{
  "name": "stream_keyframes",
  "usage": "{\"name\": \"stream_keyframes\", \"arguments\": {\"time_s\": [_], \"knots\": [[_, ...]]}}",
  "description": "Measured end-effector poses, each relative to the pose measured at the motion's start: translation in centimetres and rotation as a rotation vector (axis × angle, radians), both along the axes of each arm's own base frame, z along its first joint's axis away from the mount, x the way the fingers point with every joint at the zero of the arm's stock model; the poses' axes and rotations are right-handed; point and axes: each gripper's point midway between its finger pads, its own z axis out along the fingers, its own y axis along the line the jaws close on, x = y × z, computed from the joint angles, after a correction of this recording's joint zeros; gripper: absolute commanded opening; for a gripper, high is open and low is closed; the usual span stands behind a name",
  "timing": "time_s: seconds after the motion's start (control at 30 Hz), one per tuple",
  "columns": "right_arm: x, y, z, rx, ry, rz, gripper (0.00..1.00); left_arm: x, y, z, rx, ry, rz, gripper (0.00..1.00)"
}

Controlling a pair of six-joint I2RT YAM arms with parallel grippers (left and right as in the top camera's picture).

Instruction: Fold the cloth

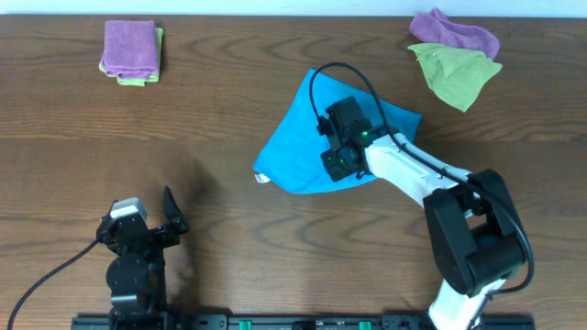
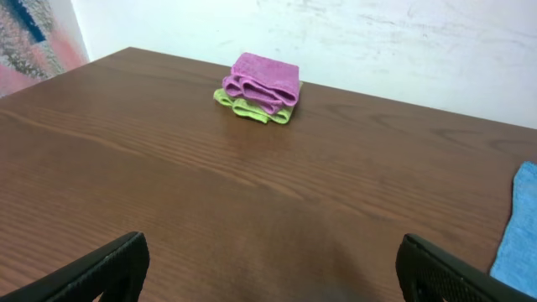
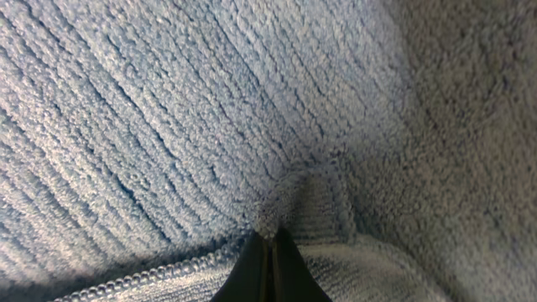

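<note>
We are reading the right gripper (image 3: 268, 258) as closed on a raised fold of the cloth (image 1: 295, 137); in the wrist view the jaws are meeting on a hemmed edge. We are judging this as a brief pinch close to the surface. The cloth is lying right of centre on the surface (image 1: 229, 101), spread in a rough triangle, with its white tag (image 1: 260, 178) at the near left corner. The left gripper (image 2: 270, 252) is standing open and empty near the left front edge, well apart from the cloth, so it is not blocking the fold path. Bare surface is lying left of and in front of the cloth. The folded stack (image 1: 131, 53) is sitting at the far left. The loose purple cloth (image 1: 454, 33) and the loose yellow-green cloth (image 1: 459, 79) are lying near the cloth's far right corner, so we are advising a fold directed leftward or frontward
</note>
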Motion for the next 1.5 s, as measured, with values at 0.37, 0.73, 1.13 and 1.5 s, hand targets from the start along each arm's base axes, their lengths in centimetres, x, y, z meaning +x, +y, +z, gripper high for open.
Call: {"name": "stream_keyframes", "arguments": {"time_s": [0.37, 0.73, 1.13, 1.5], "knots": [[-3.4, -1.7, 6.6, -0.076, 0.182, -0.081, 0.59, 0.0, 0.0, 0.0, 0.000, 0.000, 0.000, 0.95], [-10.1, -1.6, 8.2, -0.022, 0.472, -0.183, 0.99, 0.0, 0.0, 0.0, 0.000, 0.000, 0.000, 0.95], [-8.7, -1.7, 8.0, -0.042, 0.400, -0.189, 0.85, 0.0, 0.0, 0.0, 0.000, 0.000, 0.000, 0.95], [-11.0, 0.6, 20.4, 0.093, -0.113, -0.061, 0.81, 0.1, -0.3, 0.0, -0.006, 0.000, -0.019, 0.96]]}}
